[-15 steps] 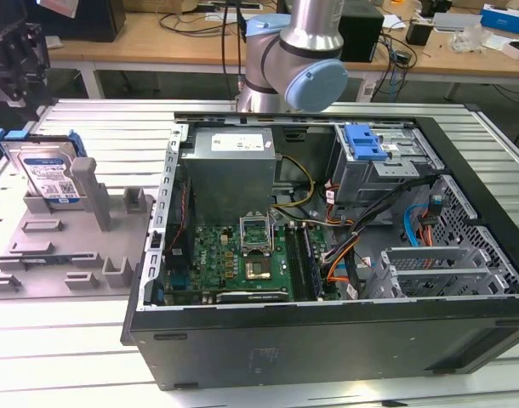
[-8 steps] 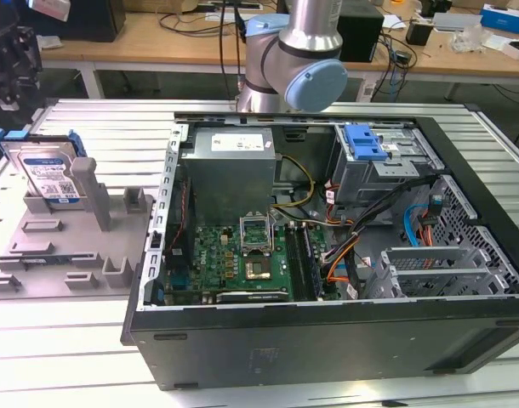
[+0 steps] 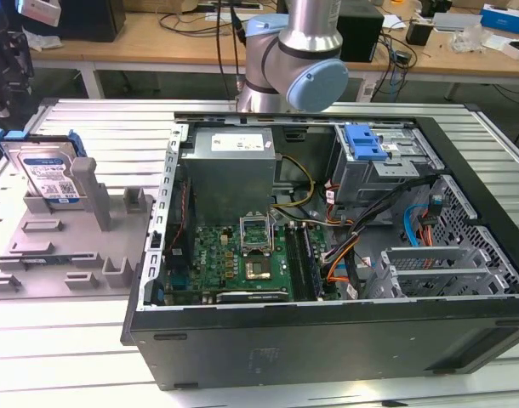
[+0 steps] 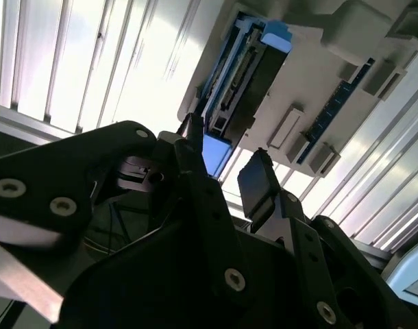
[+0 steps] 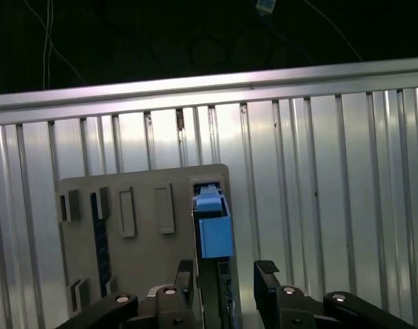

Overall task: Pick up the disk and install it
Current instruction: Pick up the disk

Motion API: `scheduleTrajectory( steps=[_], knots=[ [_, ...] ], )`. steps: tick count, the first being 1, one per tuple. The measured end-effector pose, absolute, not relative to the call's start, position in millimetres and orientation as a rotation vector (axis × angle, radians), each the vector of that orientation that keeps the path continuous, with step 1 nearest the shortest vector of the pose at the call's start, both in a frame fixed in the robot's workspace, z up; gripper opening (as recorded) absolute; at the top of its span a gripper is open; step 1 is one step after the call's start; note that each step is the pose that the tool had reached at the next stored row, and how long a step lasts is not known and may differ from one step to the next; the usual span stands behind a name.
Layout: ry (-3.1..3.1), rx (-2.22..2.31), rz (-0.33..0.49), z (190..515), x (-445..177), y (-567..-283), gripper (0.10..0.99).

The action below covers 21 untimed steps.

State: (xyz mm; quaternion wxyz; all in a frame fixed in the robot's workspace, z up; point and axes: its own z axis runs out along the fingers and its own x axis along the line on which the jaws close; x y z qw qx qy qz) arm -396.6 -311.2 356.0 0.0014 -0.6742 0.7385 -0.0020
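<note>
Pick-up step in hand, by judgement: nothing gripped yet. Flat silver blue-framed disk [image 3: 45,170] stands on edge in grey plastic fixture [image 3: 64,246] at exterior view's left, on ribbed aluminium worktop [image 3: 98,119], apart from open black computer case [image 3: 327,348]. Black two-finger claw [image 5: 226,269] spread, empty, apart from disk, roughly in line with its thin blue edge. Grasp calls for fingers straddling that edge squarely, clear of fixture posts.

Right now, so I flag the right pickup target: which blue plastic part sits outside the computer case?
The one framing the disk, standing upright in the grey holder at the exterior view's left. The blue latch sits inside the case.
</note>
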Motion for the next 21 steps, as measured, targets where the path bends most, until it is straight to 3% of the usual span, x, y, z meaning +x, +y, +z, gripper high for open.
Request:
scheduleTrajectory(
  steps=[21],
  knots=[
    [2.233,-2.207,-0.004,339.1,-407.0,-311.6,0.482]
  ],
)
